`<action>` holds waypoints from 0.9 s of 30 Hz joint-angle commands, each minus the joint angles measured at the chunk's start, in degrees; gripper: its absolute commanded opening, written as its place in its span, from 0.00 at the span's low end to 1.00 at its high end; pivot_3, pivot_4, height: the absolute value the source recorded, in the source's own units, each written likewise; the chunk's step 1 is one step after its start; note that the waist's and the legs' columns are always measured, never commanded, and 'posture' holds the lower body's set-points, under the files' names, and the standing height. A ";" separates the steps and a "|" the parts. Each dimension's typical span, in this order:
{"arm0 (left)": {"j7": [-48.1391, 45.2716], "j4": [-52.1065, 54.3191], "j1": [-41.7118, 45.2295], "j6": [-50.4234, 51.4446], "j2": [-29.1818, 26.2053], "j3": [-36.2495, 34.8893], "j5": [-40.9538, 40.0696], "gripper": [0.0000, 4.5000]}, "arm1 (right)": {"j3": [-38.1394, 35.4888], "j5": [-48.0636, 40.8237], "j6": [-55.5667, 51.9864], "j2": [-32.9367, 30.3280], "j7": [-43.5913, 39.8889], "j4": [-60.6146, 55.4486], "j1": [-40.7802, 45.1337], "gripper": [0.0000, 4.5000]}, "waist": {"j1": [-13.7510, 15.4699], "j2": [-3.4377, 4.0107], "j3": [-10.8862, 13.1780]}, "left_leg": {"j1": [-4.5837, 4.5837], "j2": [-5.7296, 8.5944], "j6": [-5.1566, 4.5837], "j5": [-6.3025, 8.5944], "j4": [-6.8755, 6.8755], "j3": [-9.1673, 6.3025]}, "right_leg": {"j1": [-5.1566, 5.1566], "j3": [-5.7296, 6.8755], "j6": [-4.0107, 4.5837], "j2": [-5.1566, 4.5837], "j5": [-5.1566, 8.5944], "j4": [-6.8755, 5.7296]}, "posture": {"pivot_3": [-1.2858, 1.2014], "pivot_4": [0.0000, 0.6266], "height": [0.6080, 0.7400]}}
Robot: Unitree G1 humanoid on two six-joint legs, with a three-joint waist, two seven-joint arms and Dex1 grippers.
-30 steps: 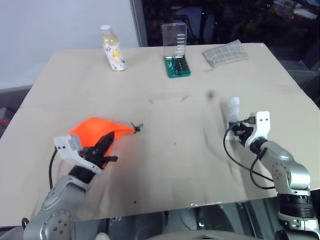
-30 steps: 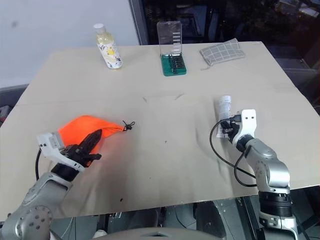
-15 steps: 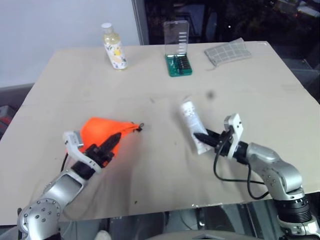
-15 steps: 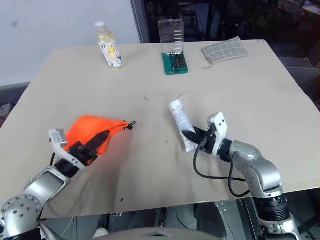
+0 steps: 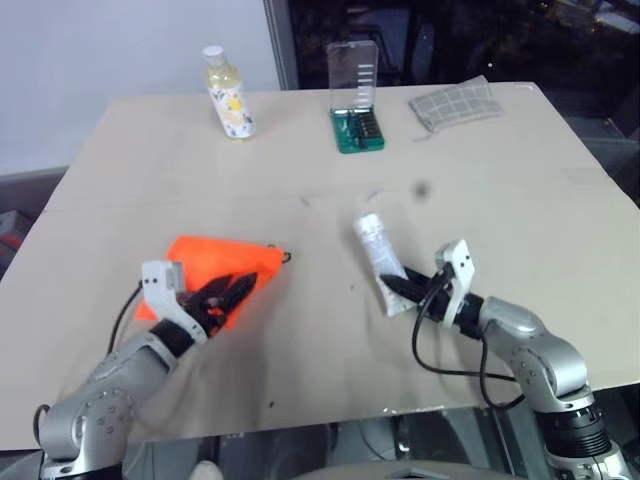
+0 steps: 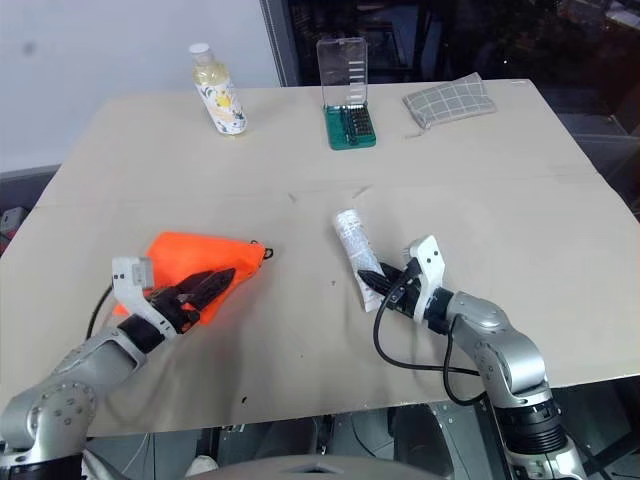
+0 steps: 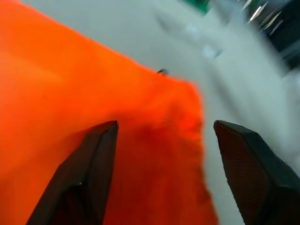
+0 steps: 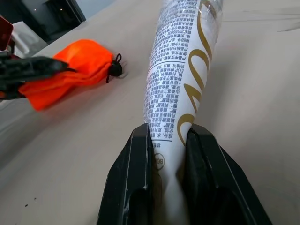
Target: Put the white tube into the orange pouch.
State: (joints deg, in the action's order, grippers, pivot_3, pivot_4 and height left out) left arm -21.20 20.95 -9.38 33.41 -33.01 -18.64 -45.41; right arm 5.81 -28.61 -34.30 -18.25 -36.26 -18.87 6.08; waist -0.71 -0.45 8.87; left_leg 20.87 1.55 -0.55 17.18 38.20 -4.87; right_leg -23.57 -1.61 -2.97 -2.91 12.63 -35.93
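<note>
The orange pouch (image 5: pixel 213 258) lies flat at the table's front left, its dark drawstring cord (image 5: pixel 286 258) pointing towards the middle. My left gripper (image 5: pixel 240 288) rests over the pouch's near edge, open, with orange fabric (image 7: pixel 70 93) showing between its fingers (image 7: pixel 93 159). The white tube (image 5: pixel 377 253) is held by its crimped end, cap pointing away from me. My right gripper (image 5: pixel 392 285) is shut on it, right of the pouch with bare table between them. The right wrist view shows the printed tube (image 8: pixel 183 84) between the fingers and the pouch (image 8: pixel 70 70) beyond.
A yellowish bottle (image 5: pixel 228 95), a green bit case with a clear lid (image 5: pixel 356 122) and a grey checked cloth (image 5: pixel 452 104) stand along the table's far edge. The table's front edge (image 5: pixel 330 420) runs close beneath both arms.
My left gripper has opened over the pouch. My right gripper has carried the tube from the right side leftwards, swinging its cap end towards the table's middle.
</note>
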 commanded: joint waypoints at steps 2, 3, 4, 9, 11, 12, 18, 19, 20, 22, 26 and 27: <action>-4.88 3.07 0.06 -12.50 -3.47 3.42 14.10 0.75 | -0.28 0.19 1.94 0.52 0.52 -1.26 -0.43 0.16 | 0.00 0.00 0.00 | 0.01 -0.06 0.00 0.00 0.00 0.01 | 0.00 -0.01 0.00 -0.02 0.00 0.02 | 0.52 0.24 1.00; -5.74 3.25 -0.06 -15.00 -4.02 4.42 17.06 0.75 | -0.19 0.42 2.17 0.72 0.64 -1.02 -0.43 0.16 | 0.00 0.00 0.00 | 0.02 -0.08 0.00 0.00 0.00 0.02 | -0.01 -0.02 -0.01 -0.04 0.00 0.03 | 0.52 0.24 1.00; -6.38 3.29 0.05 -17.19 -4.38 5.17 19.33 0.75 | -0.03 0.68 2.43 0.98 0.76 -0.71 -0.38 0.16 | 0.00 0.01 0.01 | 0.02 -0.08 0.00 0.00 -0.01 0.03 | -0.03 -0.02 -0.01 -0.04 0.00 0.03 | 0.52 0.24 1.00; -9.14 2.48 -0.51 -26.81 -6.10 8.11 29.99 0.75 | 0.07 1.29 3.38 1.79 0.98 0.09 -0.49 0.16 | -0.01 0.03 0.04 | 0.03 -0.11 -0.02 0.01 -0.04 0.04 | -0.04 -0.03 -0.01 -0.06 -0.01 0.05 | 0.52 0.24 1.00; -9.06 1.93 -1.04 -28.64 -5.60 8.41 32.27 0.75 | 0.10 1.58 3.75 1.86 0.82 0.50 -0.66 0.16 | -0.02 0.06 0.06 | 0.03 -0.12 -0.05 0.03 -0.07 0.05 | -0.06 -0.04 -0.01 -0.06 -0.01 0.05 | 0.52 0.24 1.00; -9.21 1.95 -1.33 -29.26 -5.31 8.72 33.07 0.75 | 0.13 1.68 3.91 1.79 0.68 0.64 -0.74 0.16 | -0.03 0.05 0.06 | 0.03 -0.12 -0.08 0.04 -0.07 0.05 | -0.08 -0.04 -0.02 -0.06 -0.01 0.05 | 0.52 0.24 1.00; 0.61 5.30 -0.30 -23.70 0.30 11.97 43.64 0.75 | -0.26 2.06 4.35 1.42 0.38 1.27 -1.05 0.16 | 0.01 0.05 0.07 | 0.05 -0.12 -0.25 0.14 -0.08 0.01 | -0.08 -0.01 -0.03 -0.08 -0.02 0.03 | 0.52 0.24 1.00; 2.94 7.21 -0.59 -21.89 1.93 13.85 46.81 0.75 | -0.51 2.01 4.20 1.21 0.50 1.08 -1.48 0.16 | 0.02 0.02 0.07 | 0.05 -0.11 -0.26 0.14 -0.08 0.01 | -0.08 0.00 -0.04 -0.08 -0.02 0.02 | 0.52 0.24 1.00; 4.29 8.65 -0.89 -20.63 3.02 15.26 49.03 0.75 | -0.72 1.92 4.08 1.01 0.57 0.87 -1.82 0.16 | 0.04 0.02 0.07 | 0.05 -0.11 -0.27 0.15 -0.07 -0.03 | -0.08 0.03 -0.04 -0.08 -0.02 0.02 | 0.52 0.24 1.00; 6.14 11.88 -2.22 -18.36 4.83 18.08 53.46 0.75 | -1.02 1.39 3.22 0.22 0.53 -0.22 -2.84 0.16 | 0.06 0.00 0.06 | 0.06 -0.07 -0.28 0.15 -0.06 -0.03 | -0.05 0.03 -0.05 -0.11 -0.02 0.02 | 0.52 0.24 1.00; 7.83 16.06 -4.24 -15.41 7.69 20.84 57.53 0.75 | -0.94 0.66 1.88 -1.50 0.21 -1.90 -4.15 0.16 | -0.02 0.01 0.06 | 0.06 -0.12 -0.28 0.16 -0.08 -0.01 | -0.08 0.00 -0.04 -0.11 -0.02 0.01 | 0.52 0.24 1.00; 8.22 16.74 -4.82 -14.96 8.27 21.34 58.49 0.75 | -0.94 0.36 1.31 -1.99 0.21 -2.31 -4.36 0.16 | 0.01 0.02 0.06 | 0.05 -0.13 -0.28 0.16 -0.08 -0.02 | -0.08 0.01 -0.04 -0.09 -0.02 0.01 | 0.52 0.24 1.00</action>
State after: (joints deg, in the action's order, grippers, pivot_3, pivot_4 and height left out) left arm -14.14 34.21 -13.61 17.94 -25.23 2.14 11.06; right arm 5.67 -27.30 -32.33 -19.61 -35.63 -18.44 2.25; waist -0.70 -0.43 8.93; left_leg 20.91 1.42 -0.83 17.34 38.11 -4.90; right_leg -23.64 -1.60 -3.00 -3.00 12.61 -35.94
